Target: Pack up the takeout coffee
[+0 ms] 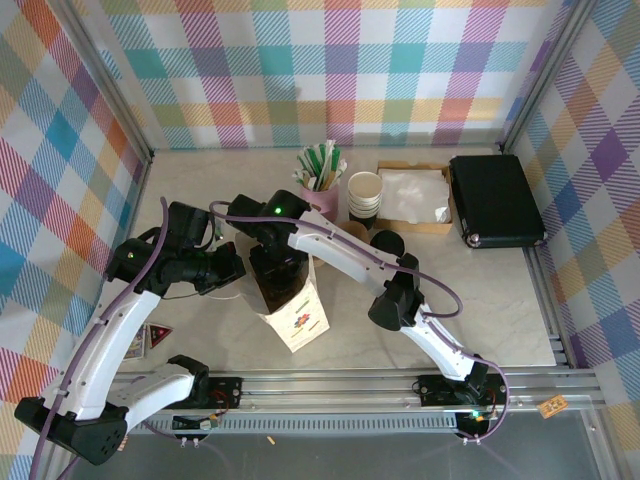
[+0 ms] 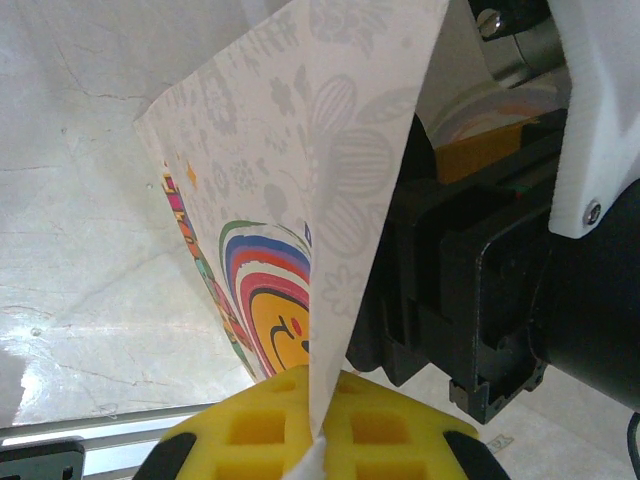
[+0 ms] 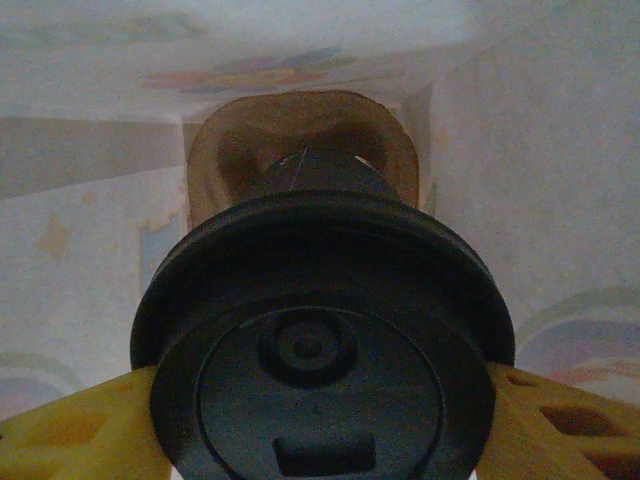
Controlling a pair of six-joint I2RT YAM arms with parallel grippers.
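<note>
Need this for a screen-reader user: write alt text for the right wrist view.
A takeout coffee cup capped with a round black plastic lid is gripped between the yellow fingers of the right gripper, seen from above. Around it rise the pale inner walls of a white printed paper bag, with a brown cardboard shape deeper inside.

walls: pastel plaid cloth [image 1: 330, 60] on back and both sides | frame: bare aluminium posts [image 1: 108, 90] at the back corners | table [image 1: 500, 290]: pale marbled top, pretty evenly lit | near edge: metal rail [image 1: 350, 383]
</note>
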